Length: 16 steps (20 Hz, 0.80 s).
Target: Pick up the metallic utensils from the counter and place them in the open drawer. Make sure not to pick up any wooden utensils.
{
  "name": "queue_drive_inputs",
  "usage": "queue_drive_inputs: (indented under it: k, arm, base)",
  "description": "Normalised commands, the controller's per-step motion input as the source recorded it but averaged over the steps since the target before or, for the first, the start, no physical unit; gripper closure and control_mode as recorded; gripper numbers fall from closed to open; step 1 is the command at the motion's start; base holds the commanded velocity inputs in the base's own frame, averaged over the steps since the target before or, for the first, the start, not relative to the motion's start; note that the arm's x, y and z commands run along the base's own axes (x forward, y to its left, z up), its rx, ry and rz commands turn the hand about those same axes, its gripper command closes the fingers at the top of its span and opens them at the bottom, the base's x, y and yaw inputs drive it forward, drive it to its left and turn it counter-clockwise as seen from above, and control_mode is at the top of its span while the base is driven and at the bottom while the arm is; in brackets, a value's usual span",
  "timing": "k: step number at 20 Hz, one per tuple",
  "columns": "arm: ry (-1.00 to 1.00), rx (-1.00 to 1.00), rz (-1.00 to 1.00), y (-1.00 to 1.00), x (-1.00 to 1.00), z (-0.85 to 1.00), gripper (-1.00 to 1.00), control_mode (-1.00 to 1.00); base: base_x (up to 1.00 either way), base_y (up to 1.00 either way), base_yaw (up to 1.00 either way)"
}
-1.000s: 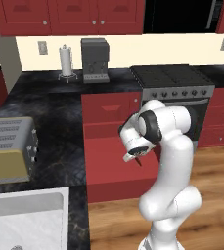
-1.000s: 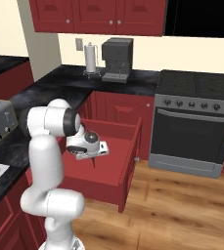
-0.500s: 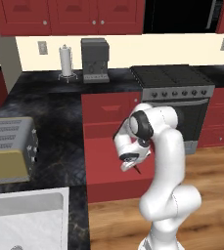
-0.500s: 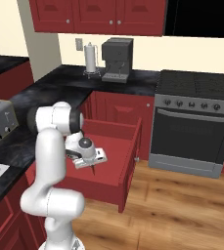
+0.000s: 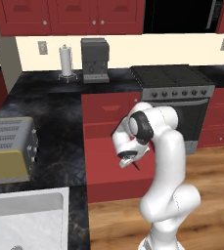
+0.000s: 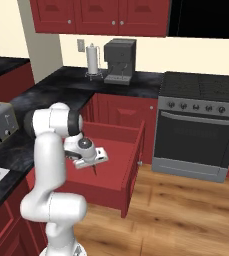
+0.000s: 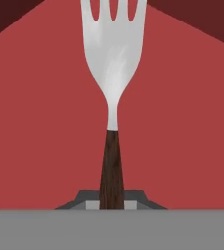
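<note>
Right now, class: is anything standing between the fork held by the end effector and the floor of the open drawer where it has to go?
Nothing visible does. The end effector is shut on the fork and hangs over the open drawer. In the hand view, bare red drawer floor lies behind the fork, with no other thing on it.

We find no writing, label, brand, number or sign that can be read in any of the three views. The appliance faces and the red cabinet fronts bear no legible marks.
</note>
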Motion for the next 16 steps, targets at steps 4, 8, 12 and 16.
queue_drive_inputs:
  k: [4,8,12,16]
  arm:
    - [0.07,0.00,0.00,0.00,0.66,0.02,1.00,-1.00]
    - [0.10,0.00,0.00,0.00,0.76,0.00,1.00,-1.00]
    - [0.02,0.00,0.00,0.00,0.05,0.00,1.00,-1.00]
    - [0.00,0.00,0.00,0.00,0.00,0.00,-1.00,-1.00]
  base:
    - [0.00,0.00,0.00]
    - [0.00,0.00,0.00]
    - [0.00,0.00,0.00]
    - [0.00,0.00,0.00]
